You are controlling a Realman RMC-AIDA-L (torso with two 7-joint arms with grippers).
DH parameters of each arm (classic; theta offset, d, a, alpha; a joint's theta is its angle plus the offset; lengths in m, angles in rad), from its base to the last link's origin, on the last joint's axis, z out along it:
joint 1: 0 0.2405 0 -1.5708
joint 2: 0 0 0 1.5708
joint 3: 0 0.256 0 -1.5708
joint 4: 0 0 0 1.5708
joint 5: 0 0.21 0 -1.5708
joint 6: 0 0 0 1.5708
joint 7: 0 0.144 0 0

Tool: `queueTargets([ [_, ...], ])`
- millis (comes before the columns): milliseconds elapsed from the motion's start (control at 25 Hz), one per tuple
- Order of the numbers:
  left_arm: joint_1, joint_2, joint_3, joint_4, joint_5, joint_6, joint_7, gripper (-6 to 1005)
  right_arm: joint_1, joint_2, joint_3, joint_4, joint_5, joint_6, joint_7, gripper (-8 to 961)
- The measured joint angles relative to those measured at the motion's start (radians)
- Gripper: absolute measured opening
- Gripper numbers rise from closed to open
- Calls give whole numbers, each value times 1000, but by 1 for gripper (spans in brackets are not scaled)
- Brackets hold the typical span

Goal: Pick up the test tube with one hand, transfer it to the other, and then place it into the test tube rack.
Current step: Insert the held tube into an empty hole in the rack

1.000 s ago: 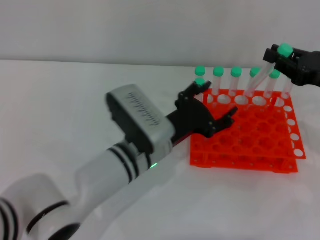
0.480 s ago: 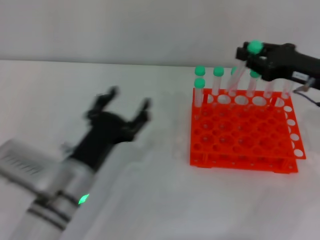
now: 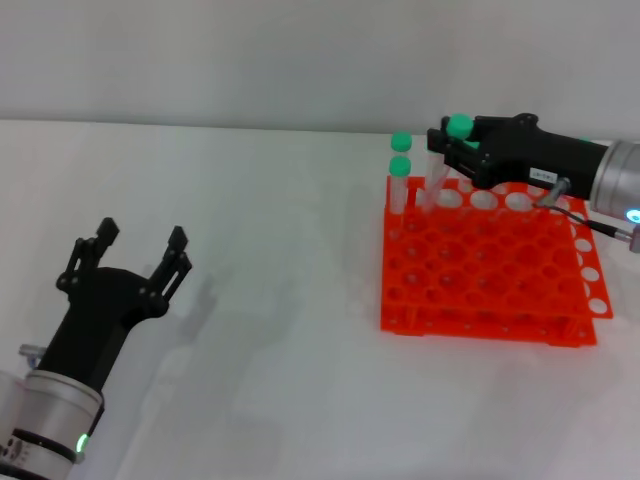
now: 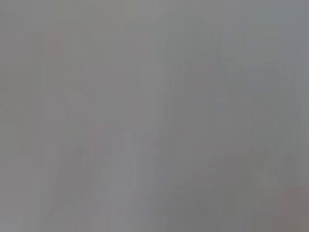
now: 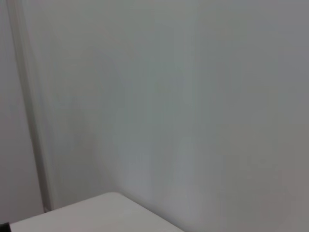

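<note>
In the head view my right gripper (image 3: 452, 152), black with a small white label on a grey metallic wrist, is shut on a test tube (image 3: 436, 186) just below its green cap. The tube hangs tilted, its lower end at the back row of the orange-red test tube rack (image 3: 487, 272), near the rack's left end. Two more green-capped tubes (image 3: 400, 178) stand in the rack's back left corner; the gripper hides the rest of the back row. My left gripper (image 3: 137, 252), on the black-ringed white arm, is open and empty at the lower left, far from the rack.
The rack stands on a white table (image 3: 280, 300) in front of a pale wall. A thin cable (image 3: 590, 226) runs from the right wrist over the rack's back right corner. The left wrist view shows only grey blur; the right wrist view shows a wall.
My left arm has pulled back from the rack to the lower left, gripper open. My right gripper has carried the tube leftward and lower along the rack's back row.
</note>
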Motion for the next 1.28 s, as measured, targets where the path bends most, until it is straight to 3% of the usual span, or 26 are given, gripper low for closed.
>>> queueTargets([
  [360,-9,-1,0,-2,-6,-21,-5,840,9,0,-112,4,86,-96,-24,209],
  [960,-9,0,-2,-3,-9,-21,-6,841,10,-4,-199,5,85,-147,-7,209],
  [1280,-10,0,-2,-2,-9,-21,-6,841,4,-8,-195,-3,85,-149,10,209],
])
